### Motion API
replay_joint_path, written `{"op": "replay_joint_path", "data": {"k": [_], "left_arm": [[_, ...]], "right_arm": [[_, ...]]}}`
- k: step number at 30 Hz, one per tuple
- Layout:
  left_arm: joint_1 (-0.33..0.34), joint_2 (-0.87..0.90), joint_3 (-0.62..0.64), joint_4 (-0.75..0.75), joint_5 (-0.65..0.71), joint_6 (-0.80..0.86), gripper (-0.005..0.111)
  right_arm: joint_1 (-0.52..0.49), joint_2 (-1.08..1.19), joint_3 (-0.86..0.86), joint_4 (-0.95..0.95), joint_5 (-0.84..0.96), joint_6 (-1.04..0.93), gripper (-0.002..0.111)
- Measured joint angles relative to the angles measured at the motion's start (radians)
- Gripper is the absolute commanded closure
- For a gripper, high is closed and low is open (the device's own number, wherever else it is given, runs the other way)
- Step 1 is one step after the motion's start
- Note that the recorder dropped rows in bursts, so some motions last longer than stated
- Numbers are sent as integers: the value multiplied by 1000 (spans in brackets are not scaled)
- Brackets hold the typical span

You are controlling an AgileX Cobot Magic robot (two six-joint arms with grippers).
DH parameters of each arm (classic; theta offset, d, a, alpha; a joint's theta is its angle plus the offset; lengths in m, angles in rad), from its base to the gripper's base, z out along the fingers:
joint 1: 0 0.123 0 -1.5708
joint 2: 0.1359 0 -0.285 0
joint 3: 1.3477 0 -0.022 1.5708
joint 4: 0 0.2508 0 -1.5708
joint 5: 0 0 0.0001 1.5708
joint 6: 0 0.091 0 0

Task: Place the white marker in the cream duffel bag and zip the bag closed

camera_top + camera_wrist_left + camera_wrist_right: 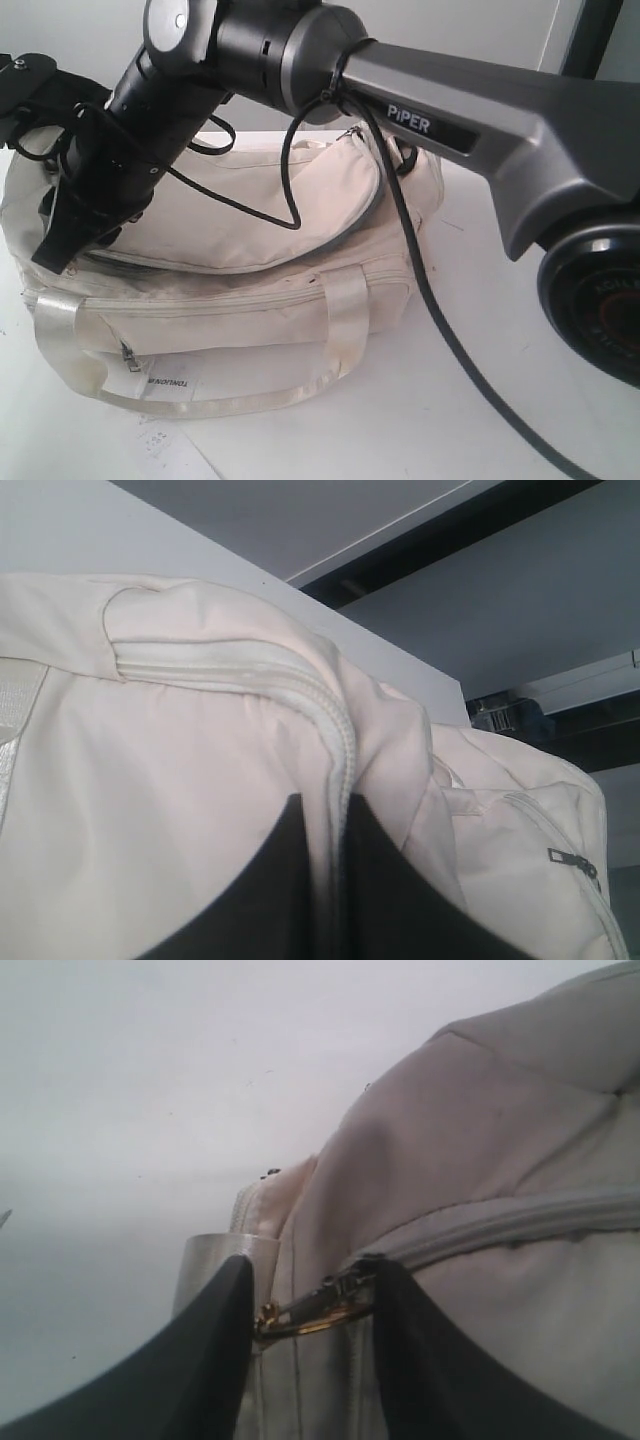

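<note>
The left gripper [325, 802] pinches a seamed fold of the cream duffel bag [250, 252] (left half of the exterior view). The right gripper [312, 1268] seems clamped on the zipper pull [318, 1307].

Top of cream duffel bag [250, 310] (one end too) behind dark arm [470, 130].

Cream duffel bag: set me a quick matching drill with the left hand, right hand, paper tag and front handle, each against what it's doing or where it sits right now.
Column one:
1 left hand
2 right hand
3 paper tag
4 satin handle

Column two:
A shiny, draped down the front of the cream duffel bag
B pinches a fabric fold at a zipper seam
C hangs low on the front
D grips a metal zipper pull

Pairs: 1-B, 2-D, 3-C, 4-A
</note>
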Motion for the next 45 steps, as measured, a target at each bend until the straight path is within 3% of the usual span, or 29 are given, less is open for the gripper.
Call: {"op": "replay_joint_path", "data": {"k": [5,7,12,13,18,24,36,41,45], "left_arm": [[0,0,0,0,2,0,102],[0,0,0,0,2,0,89],[27,0,0,-12,0,0,38],[40,0,0,-23,3,-4,33],[111,-17,0,-21,71,-11,37],[161,-122,23,158,160,-59,39],[159,-467,427,207,33,-62,39],[88,-558,584,209,-65,-62,39],[57,-558,601,229,-140,-53,39]], "right_arm": [[0,-5,0,0,0,0,108],[0,-5,0,0,-7,0,108],[2,-5,0,2,-46,2,108],[2,-5,0,4,-51,4,108],[5,-5,0,9,-97,6,108],[5,-5,0,9,-105,17,108],[5,-5,0,9,-89,49,108],[5,-5,0,10,-70,51,108],[5,-5,0,10,-70,51,108]]}}
